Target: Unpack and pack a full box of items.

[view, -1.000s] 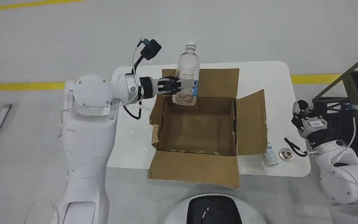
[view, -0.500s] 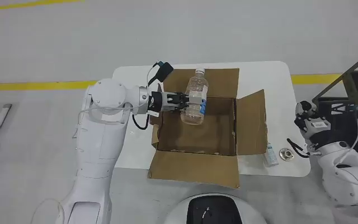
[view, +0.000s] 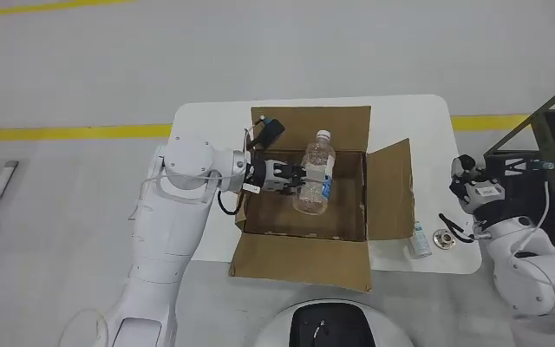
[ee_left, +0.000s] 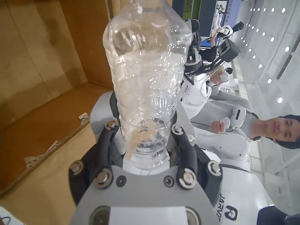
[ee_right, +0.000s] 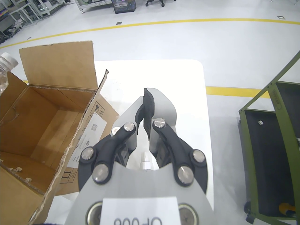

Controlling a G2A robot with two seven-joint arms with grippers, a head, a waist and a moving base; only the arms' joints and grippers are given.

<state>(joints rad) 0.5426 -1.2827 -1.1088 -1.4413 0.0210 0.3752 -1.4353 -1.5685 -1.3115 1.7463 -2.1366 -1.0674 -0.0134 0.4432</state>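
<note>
An open cardboard box (view: 260, 252) stands in the middle of the white table (view: 425, 117), its inside bare. My left gripper (view: 305, 180) is shut on the lower part of a clear plastic water bottle (view: 315, 173), holding it above the box's inside with its white cap toward the far wall. In the left wrist view the bottle (ee_left: 145, 71) stands between the fingers (ee_left: 106, 139) over the box floor (ee_left: 39, 71). My right gripper (ee_right: 145, 108) is shut with nothing in it, off the table's right end (view: 473, 186). The box (ee_right: 46, 108) and the bottle's cap (ee_right: 8, 60) show in the right wrist view.
A small tube (view: 420, 241) and a round metal piece (view: 443, 238) lie on the table to the right of the box's right flap (view: 390, 191). A dark green cart (ee_right: 276, 141) stands beyond the table's right end. Yellow floor tape (view: 78, 133) runs behind the table.
The left arm has carried the bottle from above the box's far-left corner toward me and rightward, to over the box's inside, and lowered it. The right arm has barely moved.
</note>
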